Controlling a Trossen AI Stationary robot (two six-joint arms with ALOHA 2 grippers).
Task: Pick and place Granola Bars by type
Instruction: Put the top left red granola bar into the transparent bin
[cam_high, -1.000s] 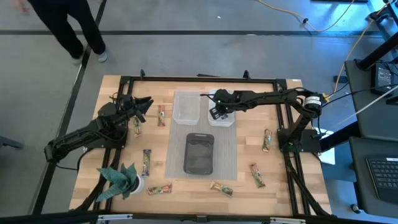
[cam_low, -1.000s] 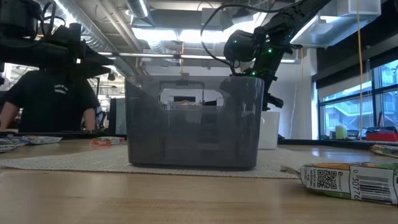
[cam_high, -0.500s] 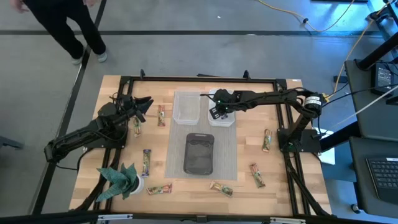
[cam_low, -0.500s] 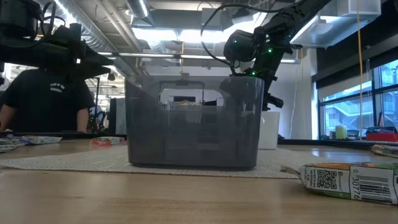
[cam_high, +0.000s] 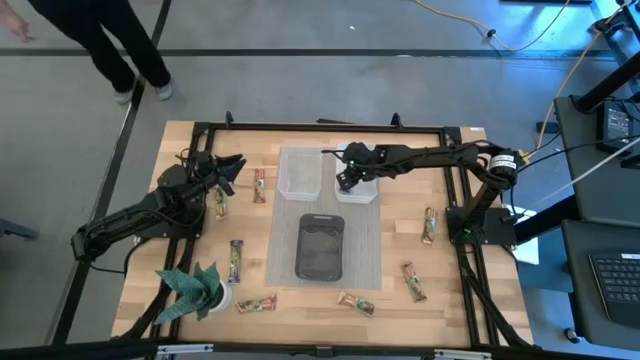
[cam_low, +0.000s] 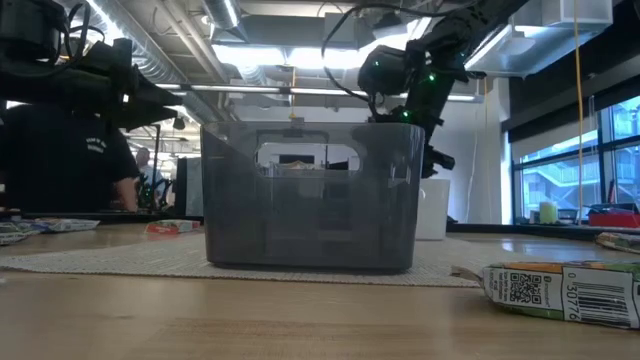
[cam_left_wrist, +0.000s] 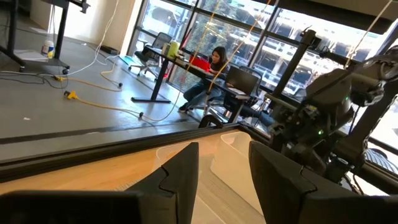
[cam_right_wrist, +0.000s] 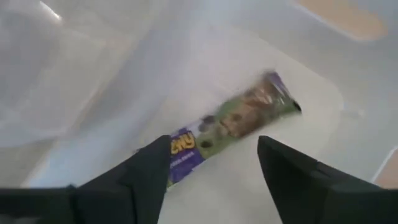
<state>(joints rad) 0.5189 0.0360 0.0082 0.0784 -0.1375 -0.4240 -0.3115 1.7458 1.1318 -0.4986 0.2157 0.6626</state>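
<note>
The right gripper (cam_right_wrist: 211, 180) is seen parted and empty, directly above a purple-green granola bar (cam_right_wrist: 233, 127) lying flat inside the white tray (cam_high: 358, 190), its long axis set diagonally to the fingers. The left gripper (cam_high: 228, 170), open and empty, waits farther off.

The granola bar (cam_right_wrist: 230, 127) in the white bin (cam_right_wrist: 323, 93) was motion-blurred, its printed wrapper text unreadable.

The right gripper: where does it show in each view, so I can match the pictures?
High: right gripper over the white bin.
Low: upper middle, behind the dark bin.
Left wrist: far off, at the right.
Right wrist: open fingers above a dropped bar.
Shared landmark: the white bin.
</note>
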